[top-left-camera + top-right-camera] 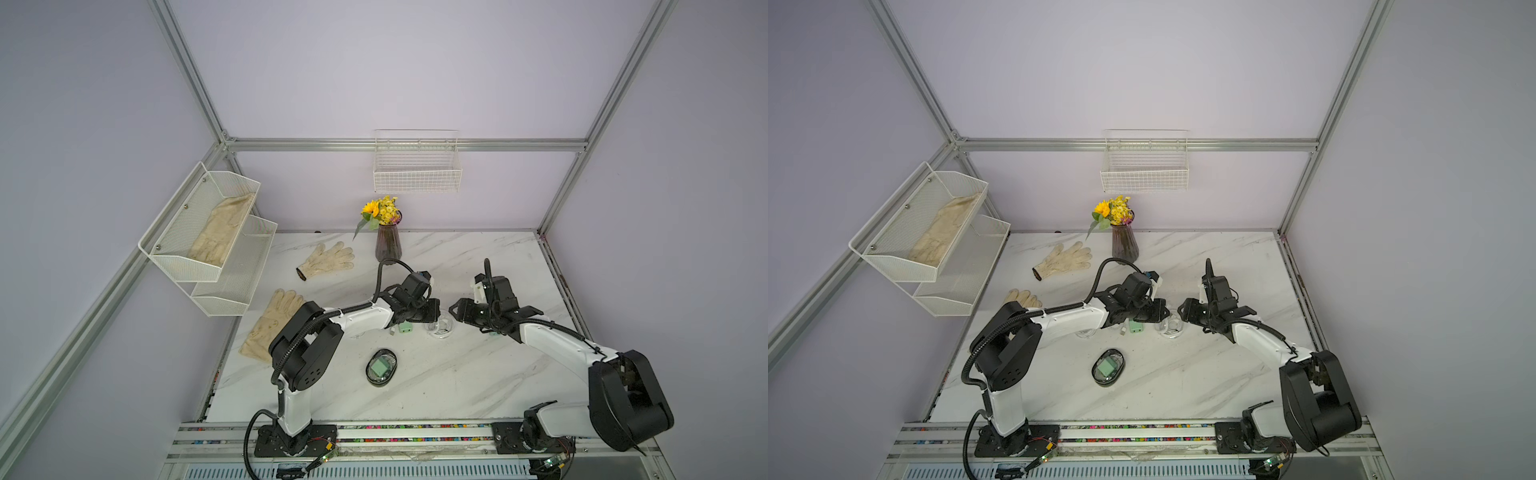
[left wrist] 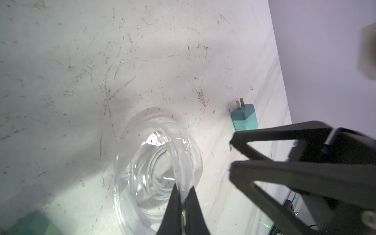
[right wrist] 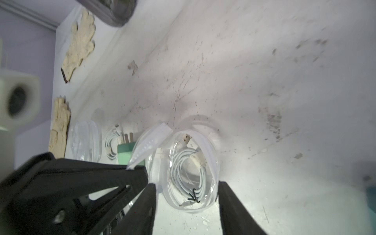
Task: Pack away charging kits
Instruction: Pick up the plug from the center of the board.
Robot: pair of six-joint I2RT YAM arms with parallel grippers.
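Pinched together on a thin clear lid (image 2: 181, 160), the left gripper (image 2: 183, 189) props open an oval case (image 3: 195, 210) on the marble table (image 3: 264, 81). The right gripper (image 3: 187, 184) hangs with its jaws apart, one on each side of the case, gripping nothing.

Between those jaws, inside the case, lies a coiled white cable (image 3: 184, 162) bound by a pale band. A teal adapter (image 2: 245, 120) sits on the table outside the right gripper's jaws, off to one side. A mint adapter (image 1: 405, 327) rests just beside the left gripper's tips, with a second cable (image 3: 112, 142) next to it.

Either adapter looks light, rigid and smooth-shelled. The likely safe hold is squarely across two flat sides of the body, clear of the prongs; a pinch on a corner could squirt it loose. The cable appears light and springy and may lift out of the case unless an adapter weighs it down. The flimsy lid bends in the pinch, and the case probably skids easily when nudged.
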